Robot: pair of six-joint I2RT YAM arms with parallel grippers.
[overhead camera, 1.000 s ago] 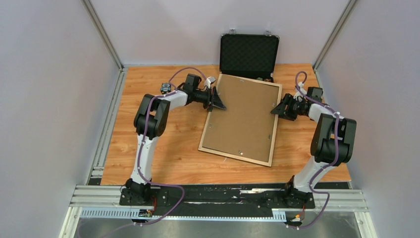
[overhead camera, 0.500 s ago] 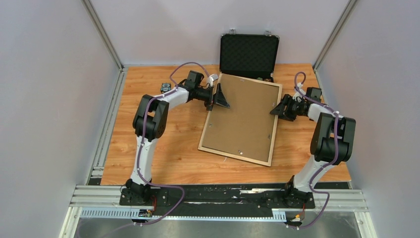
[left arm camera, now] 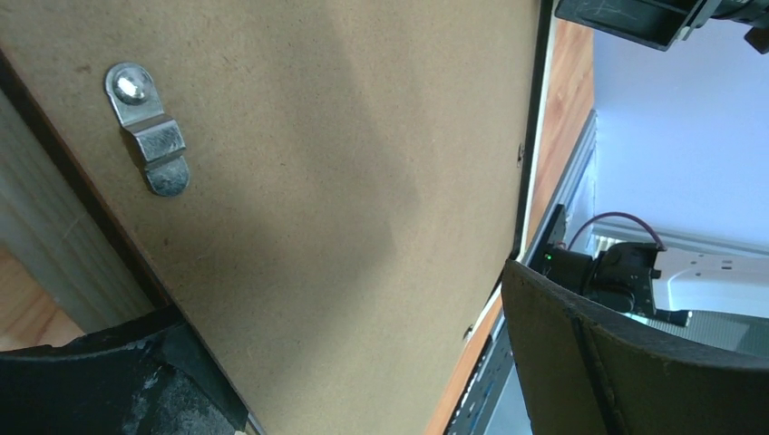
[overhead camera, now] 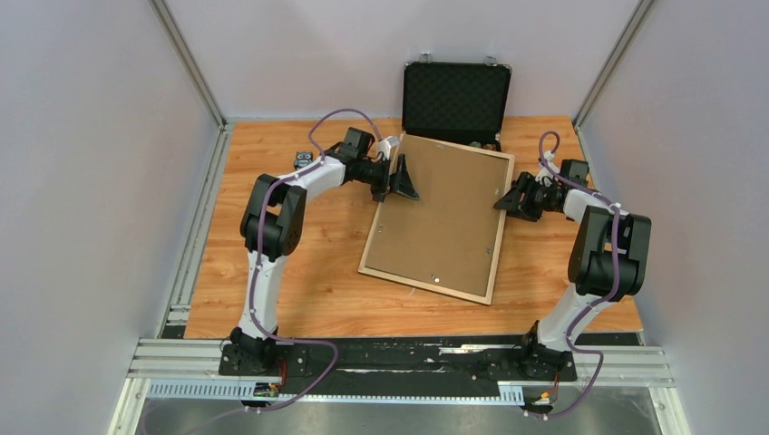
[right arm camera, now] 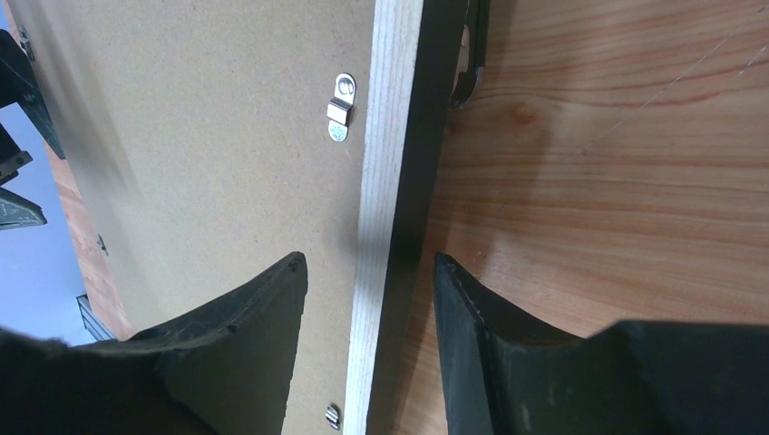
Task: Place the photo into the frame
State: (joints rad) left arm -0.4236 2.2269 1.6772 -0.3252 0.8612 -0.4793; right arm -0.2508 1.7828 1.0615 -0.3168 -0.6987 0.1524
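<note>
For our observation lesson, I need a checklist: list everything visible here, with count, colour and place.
frame: one, light wood, back-up mid-table, skewed
hardboard backing panel: one, brown, inside the frame
turn clips: at least three, silver, along the panel's edges
foam-lined case: one, black, open, table's far edge
small object: one, dark, on table beside left arm, unidentifiable
table: one, orange-brown wood grain, under everything
left gripper: one, black, open, at the frame's left rail
right gripper: one, black, jaws astride the frame's right rail
</note>
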